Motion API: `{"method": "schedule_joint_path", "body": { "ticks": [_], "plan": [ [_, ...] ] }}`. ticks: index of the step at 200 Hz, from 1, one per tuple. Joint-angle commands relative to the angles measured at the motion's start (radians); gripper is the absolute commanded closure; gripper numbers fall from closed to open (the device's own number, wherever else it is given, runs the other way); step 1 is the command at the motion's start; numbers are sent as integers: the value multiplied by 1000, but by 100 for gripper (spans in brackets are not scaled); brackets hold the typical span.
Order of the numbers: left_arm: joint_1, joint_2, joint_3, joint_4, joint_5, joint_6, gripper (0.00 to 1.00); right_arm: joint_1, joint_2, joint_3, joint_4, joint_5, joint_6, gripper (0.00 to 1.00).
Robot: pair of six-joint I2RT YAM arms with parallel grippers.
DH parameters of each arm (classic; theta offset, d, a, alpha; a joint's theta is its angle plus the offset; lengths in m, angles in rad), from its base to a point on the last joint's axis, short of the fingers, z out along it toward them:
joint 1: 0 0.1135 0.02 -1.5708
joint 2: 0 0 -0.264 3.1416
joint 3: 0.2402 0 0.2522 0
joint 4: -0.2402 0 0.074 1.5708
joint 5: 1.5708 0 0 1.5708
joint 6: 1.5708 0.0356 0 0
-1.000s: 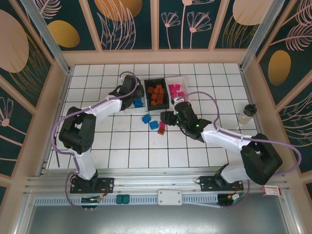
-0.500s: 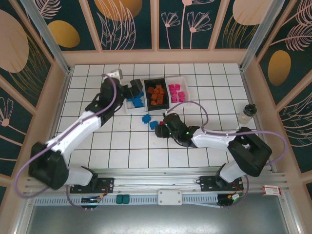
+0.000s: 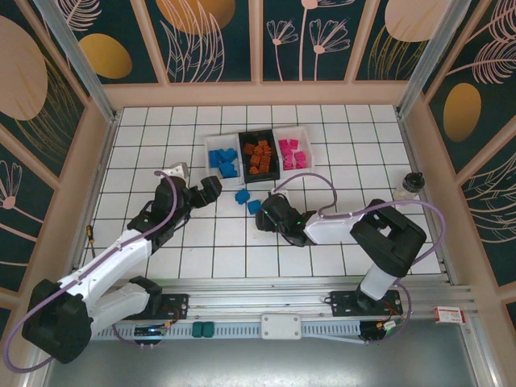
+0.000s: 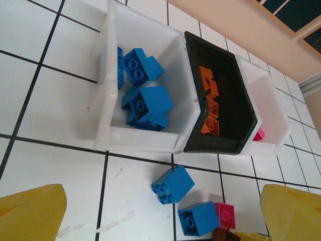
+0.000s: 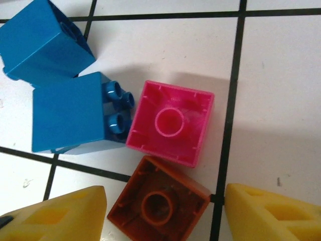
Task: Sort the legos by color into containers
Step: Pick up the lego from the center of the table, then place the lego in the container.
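White glossy tiles with dark grout make up the surface [image 3: 161, 242], penned in by pale wood rails [image 3: 258, 93] and leaf-print panels [image 3: 210, 40]. From the top camera I see the containers [image 3: 218, 142] at 12 o'clock of centre. Most legos [image 3: 260, 157] are already binned: blue in the white one at the 9 o'clock end, orange-brown in the black one between, magenta in the white one at the 3 o'clock end. A small loose cluster lies just at 6 o'clock of the bins. The left gripper [image 3: 214, 187] is at that cluster's 9 o'clock and the right gripper [image 3: 264, 219] is over its 5 o'clock edge. On the left wrist camera my jaws are spread wide with nothing between the yellow fingertips [image 4: 30, 213]. Ahead, the bins read as thin, smooth moulded plastic with rounded corners, touching wall to wall. On the right wrist camera I count what is left: two blue bricks [image 5: 75, 118], one on its side with studs toward a magenta brick [image 5: 170, 123] that it touches, and an orange-brown brick [image 5: 160, 203] at 6 o'clock of the magenta one. The magenta and orange-brown bricks lie upside down, showing hollow undersides and a round tube. The right jaws are half spread around the orange-brown brick, with a gap on one side, so I judge it is not pinched yet. By my count four pieces are left to sort.
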State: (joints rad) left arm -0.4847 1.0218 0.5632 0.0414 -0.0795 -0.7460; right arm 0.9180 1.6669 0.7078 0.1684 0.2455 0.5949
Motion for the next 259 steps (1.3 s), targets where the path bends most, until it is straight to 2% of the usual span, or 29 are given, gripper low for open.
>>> {"method": "schedule_joint_path", "body": {
  "ticks": [1, 52, 72, 88, 117, 153, 171, 198, 211, 231, 259],
  "plan": [
    [-2, -11, -25, 15, -3, -29, 2, -5, 30, 17, 34, 10, 20, 44],
    [-2, -13, -41, -9, -4, -24, 1, -9, -105, -42, 25, -21, -23, 64],
    [0, -26, -52, -27, -14, -18, 2, -26, -194, -28, -14, -63, -88, 66],
    [-1, -31, -64, -38, -20, -16, 2, -67, -217, 47, -54, -116, -151, 67],
    [0, -34, -90, -38, -16, -29, 2, -145, -112, 257, -103, -128, -234, 68],
    [-2, -57, -97, -67, -16, -28, 1, -243, 132, 509, -125, -130, -260, 68],
    [-1, -73, -103, -81, -19, -27, 2, -264, 238, 644, -153, -132, -272, 64],
    [-2, -87, -108, -92, -19, -26, 1, -287, 359, 821, -222, -137, -282, 44],
    [-2, -91, -107, -98, -20, -24, 1, -289, 371, 862, -239, -141, -287, 39],
    [-1, -99, -103, -107, -26, -18, 1, -279, 310, 828, -215, -148, -295, 37],
    [-1, -108, -100, -112, -30, -15, 2, -224, 145, 636, -149, -132, -303, 37]
  ]
}}
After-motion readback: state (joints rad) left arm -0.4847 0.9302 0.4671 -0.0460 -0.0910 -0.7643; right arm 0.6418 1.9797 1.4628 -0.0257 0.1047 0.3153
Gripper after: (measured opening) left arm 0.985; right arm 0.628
